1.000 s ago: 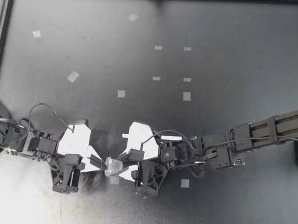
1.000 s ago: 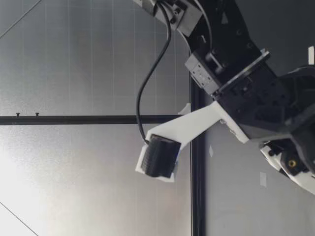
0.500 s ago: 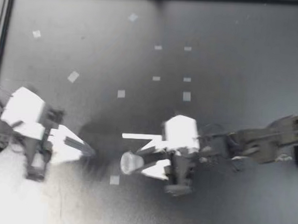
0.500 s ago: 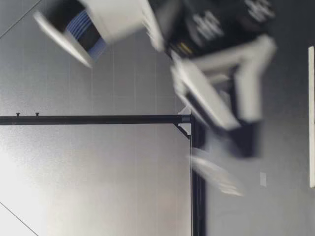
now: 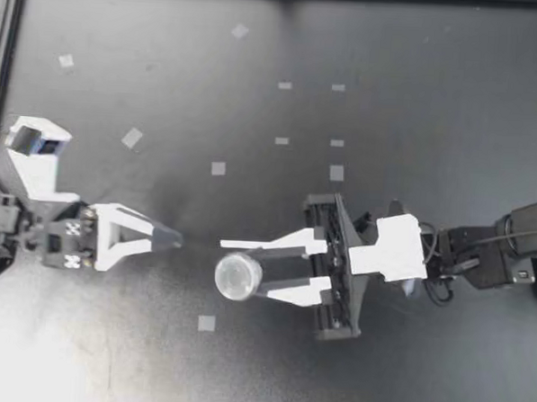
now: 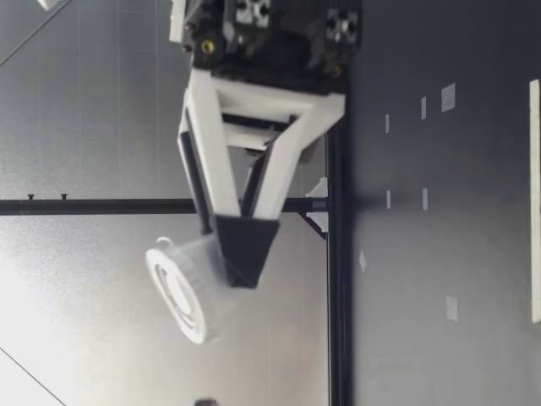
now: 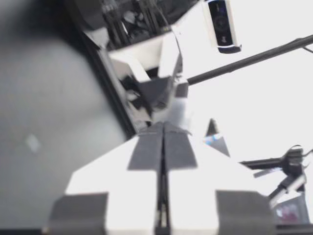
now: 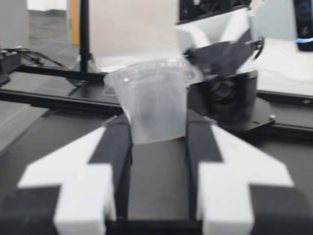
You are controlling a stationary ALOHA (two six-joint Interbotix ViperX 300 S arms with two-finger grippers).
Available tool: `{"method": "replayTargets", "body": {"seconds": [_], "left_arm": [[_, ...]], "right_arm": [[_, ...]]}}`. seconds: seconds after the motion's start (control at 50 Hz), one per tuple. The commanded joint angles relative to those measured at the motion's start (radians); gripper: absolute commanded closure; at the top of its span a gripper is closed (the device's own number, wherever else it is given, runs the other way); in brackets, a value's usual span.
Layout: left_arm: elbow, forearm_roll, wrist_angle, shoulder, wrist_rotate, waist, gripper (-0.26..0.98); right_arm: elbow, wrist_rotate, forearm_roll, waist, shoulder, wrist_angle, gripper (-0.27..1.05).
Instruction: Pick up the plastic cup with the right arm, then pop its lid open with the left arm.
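The table is unchanged. A second ago my right gripper and my left gripper met at the near middle, both at the cup. Now the right gripper has turned to point across the table and it alone is clamped on the cup, one finger on each side. This means the cup is carried fully by the right arm. The left gripper has drawn back toward the table's left edge. Its fingers are pressed together, empty and well apart from the cup. In the low view the cup hangs well above the table, mouth up and a little tilted. The tape marks have not moved.
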Motion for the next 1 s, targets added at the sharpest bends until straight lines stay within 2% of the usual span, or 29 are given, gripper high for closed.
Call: {"method": "replayTargets", "body": {"seconds": [0.0, 0.12, 0.26, 0.32, 0.72, 0.98], "left_arm": [[-0.041, 0.029, -0.006, 0.011, -0.021, -0.002, 0.58], [-0.060, 0.064, -0.006, 0.020, -0.052, -0.002, 0.37], [-0.058, 0.063, 0.000, 0.021, -0.052, -0.002, 0.11], [-0.063, 0.060, 0.002, 0.025, -0.052, -0.003, 0.04], [-0.077, 0.061, -0.009, 0.037, -0.054, -0.002, 0.04], [-0.074, 0.066, -0.018, 0.005, -0.044, -0.002, 0.04]], "right_arm": [[-0.018, -0.006, 0.003, -0.018, -0.037, -0.011, 0.70], [-0.020, -0.009, 0.003, -0.025, -0.035, -0.009, 0.70], [-0.028, -0.008, 0.003, -0.025, -0.031, -0.009, 0.70], [-0.034, -0.008, 0.002, -0.025, -0.031, -0.009, 0.70], [-0.109, 0.015, 0.005, -0.028, 0.069, 0.072, 0.70], [-0.049, 0.080, 0.064, -0.032, 0.097, 0.110, 0.70]]}}
